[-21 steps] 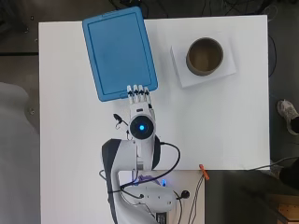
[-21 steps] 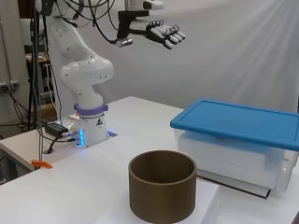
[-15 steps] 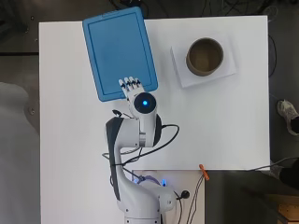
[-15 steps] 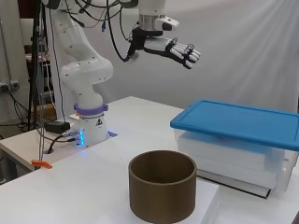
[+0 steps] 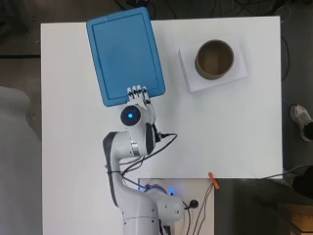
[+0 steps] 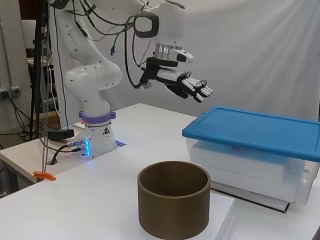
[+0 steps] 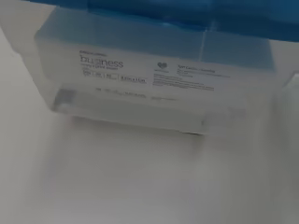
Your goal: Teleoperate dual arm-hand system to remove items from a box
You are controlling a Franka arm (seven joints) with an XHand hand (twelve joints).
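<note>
Box [image 6: 260, 162], clear plastic with a blue lid [image 5: 124, 51] closed on top, sits on the far left part of the white desk [image 5: 234, 132] as the overhead view shows it, slightly turned against the desk's edges. The wrist view looks at the box's translucent side wall [image 7: 154, 88] under the lid's blue rim; a pack with "business" printed on it can be seen inside.

The hand [image 6: 182, 82] hangs in the air above the lid's near edge, well clear of it in the side view, palm down and tilted a little downward toward the box. Its fingers [image 6: 199, 90] are stretched out straight and side by side, released and holding nothing, touching nothing. From overhead, the fingertips [image 5: 137, 91] just overlap the lid's near edge. The white arm [image 5: 132, 147] rises from its base at the desk's near edge and bends forward over the desk.

To the right, well apart from the box, a brown open cylinder [image 5: 214, 59] stands upright on a low white box [image 5: 188, 76].
</note>
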